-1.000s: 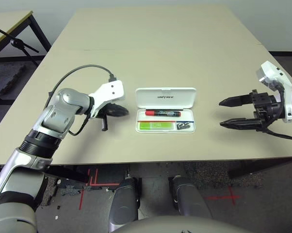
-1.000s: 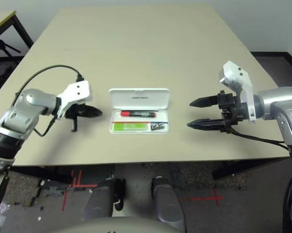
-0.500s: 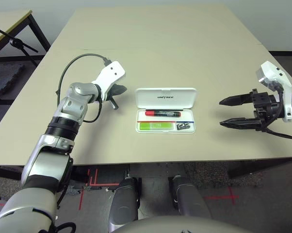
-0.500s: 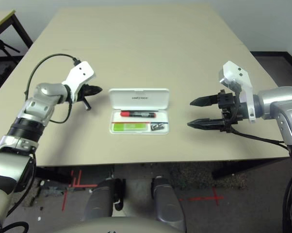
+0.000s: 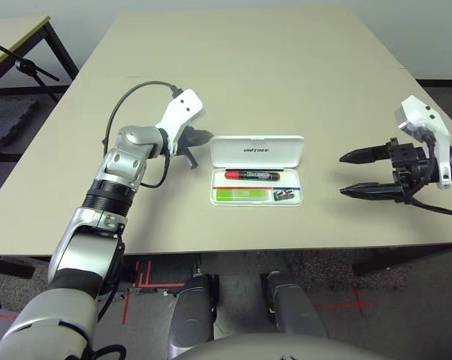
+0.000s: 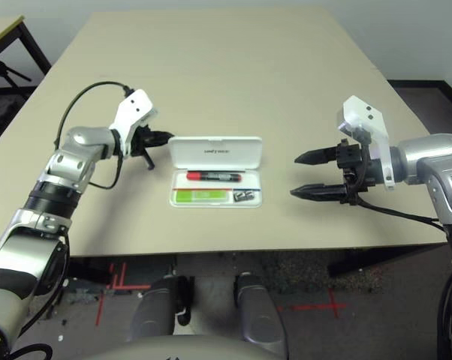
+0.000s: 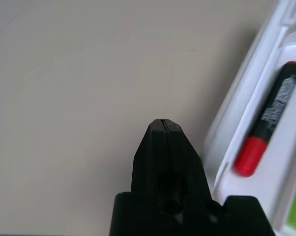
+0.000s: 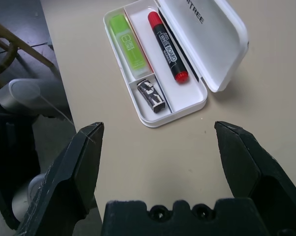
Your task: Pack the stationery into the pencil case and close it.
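Note:
The white pencil case [image 5: 257,150] lies open at the table's middle, its lid raised at the back. Inside its tray rest the red marker [image 5: 251,175], the lime-green highlighter [image 5: 241,195] and the small silver-and-black piece [image 5: 284,196]. My left gripper [image 5: 204,138] is shut and empty, its tip right at the lid's left end; whether it touches the lid I cannot tell. In the left wrist view the joined fingertips [image 7: 161,129] sit beside the lid edge and the marker [image 7: 266,122]. My right gripper [image 5: 351,174] hangs open well to the right of the case, empty.
The beige table [image 5: 241,75] stretches far behind the case. Another table and a black stand [image 5: 27,66] are off to the far left. Floor with red tape marks [image 5: 339,304] lies below the front edge.
My left gripper has swung from beside the tray's left side up and right to the lid's left end. The right arm has stayed put.

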